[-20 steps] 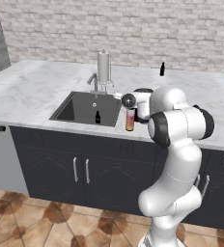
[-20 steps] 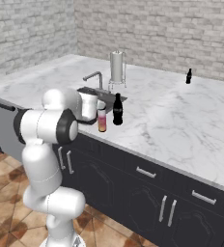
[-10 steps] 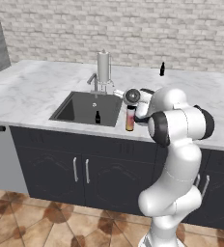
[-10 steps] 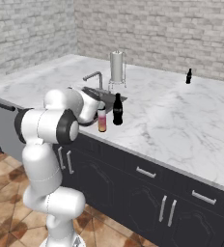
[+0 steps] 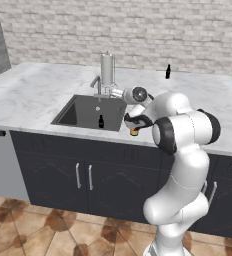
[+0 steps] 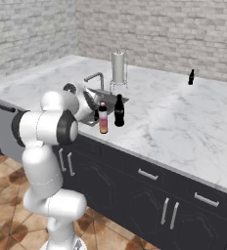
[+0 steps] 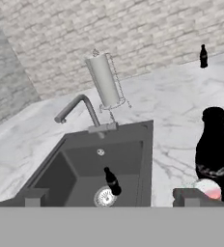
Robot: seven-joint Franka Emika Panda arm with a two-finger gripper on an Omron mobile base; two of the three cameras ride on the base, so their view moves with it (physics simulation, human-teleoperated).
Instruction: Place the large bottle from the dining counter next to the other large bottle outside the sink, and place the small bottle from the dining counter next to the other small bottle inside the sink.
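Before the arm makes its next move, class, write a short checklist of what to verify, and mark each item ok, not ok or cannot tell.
1. Pink-orange bottle upright on the counter outside the sink: ok.
2. It stands beside the all-dark bottle: ok.
3. Gripper open, holding nothing: ok.
4. Gripper clear of the pink-orange bottle: cannot tell.
5. Small bottle inside the sink upright: ok.
6. Second small bottle beside it: not ok.

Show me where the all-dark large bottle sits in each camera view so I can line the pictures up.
Left base view: I can't pick it out; the arm covers that spot right of the sink.
Right base view: dark large bottle stands at centre, just right of the pink-orange bottle.
Hand view: lower right, right of the sink.
Shared landmark: the faucet.
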